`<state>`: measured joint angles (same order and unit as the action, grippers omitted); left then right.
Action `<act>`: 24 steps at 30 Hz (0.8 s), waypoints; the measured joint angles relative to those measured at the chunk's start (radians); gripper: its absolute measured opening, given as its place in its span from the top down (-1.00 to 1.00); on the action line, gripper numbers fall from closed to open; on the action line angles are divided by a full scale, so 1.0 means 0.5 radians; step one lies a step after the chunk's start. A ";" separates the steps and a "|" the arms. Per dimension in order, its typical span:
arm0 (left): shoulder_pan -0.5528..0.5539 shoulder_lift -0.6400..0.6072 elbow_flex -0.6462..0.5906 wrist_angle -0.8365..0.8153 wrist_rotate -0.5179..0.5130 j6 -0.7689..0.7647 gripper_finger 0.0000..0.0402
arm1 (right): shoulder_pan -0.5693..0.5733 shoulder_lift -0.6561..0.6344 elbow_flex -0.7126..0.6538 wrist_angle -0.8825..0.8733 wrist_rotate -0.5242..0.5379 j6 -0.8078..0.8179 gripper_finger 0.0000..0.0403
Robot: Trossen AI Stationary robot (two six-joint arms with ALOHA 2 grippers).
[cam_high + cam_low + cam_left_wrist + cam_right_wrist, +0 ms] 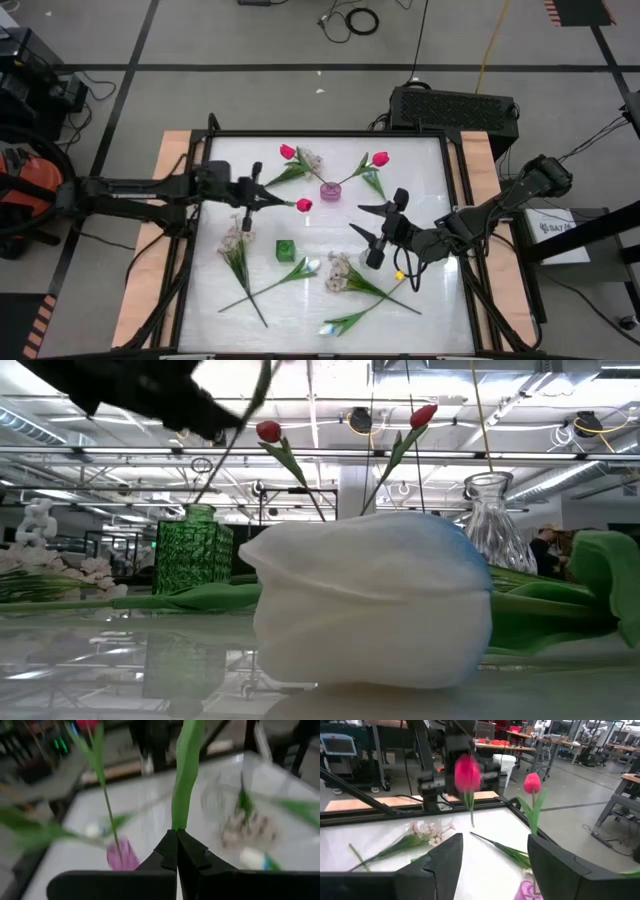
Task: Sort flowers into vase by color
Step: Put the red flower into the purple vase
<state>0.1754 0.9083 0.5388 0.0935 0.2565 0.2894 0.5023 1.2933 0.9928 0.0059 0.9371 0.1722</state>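
The left gripper [262,197], fingers pinched on a pink tulip [303,205], carries it toward the pink vase [330,190] while the right gripper [379,232] waits half open.

Overhead, tabletop-level and two wrist views, all but the tabletop-level one sharing the pink vase [329,190].

No legible text, label, brand, number or sign on anything but the white box at the right.
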 joint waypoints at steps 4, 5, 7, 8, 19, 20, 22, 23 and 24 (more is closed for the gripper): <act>-0.051 -0.079 0.000 0.259 0.007 -0.090 1.00 | -0.034 0.047 -0.001 0.123 -0.050 -0.002 -0.07; -0.069 -0.086 0.000 0.336 0.012 -0.111 1.00 | -0.052 0.058 -0.001 0.180 -0.094 -0.010 -0.07; -0.110 -0.087 0.001 0.524 0.017 -0.151 1.00 | -0.083 0.085 0.002 0.269 -0.196 -0.037 -0.07; -0.135 -0.086 0.002 0.616 0.017 -0.164 1.00 | -0.094 0.102 0.001 0.312 -0.228 -0.051 -0.07; -0.420 0.145 0.003 1.439 0.007 -0.257 1.00 | -0.222 0.397 0.039 1.010 -0.448 -0.310 -0.07; -0.442 0.180 0.003 1.492 0.005 -0.257 1.00 | -0.238 0.423 0.067 1.008 -0.476 -0.319 -0.07; -0.485 0.254 0.003 1.607 -0.025 -0.257 1.00 | -0.260 0.474 0.121 0.961 -0.475 -0.333 -0.07; -0.504 0.291 0.003 1.653 -0.046 -0.257 1.00 | -0.272 0.503 0.155 0.941 -0.486 -0.340 -0.07; -0.518 0.329 0.003 1.692 -0.055 -0.257 1.00 | -0.283 0.529 0.184 0.925 -0.520 -0.349 -0.07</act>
<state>-0.0837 1.0730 0.5404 0.9394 0.2291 0.1608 0.3610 1.5576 1.0849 0.4686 0.6771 -0.0024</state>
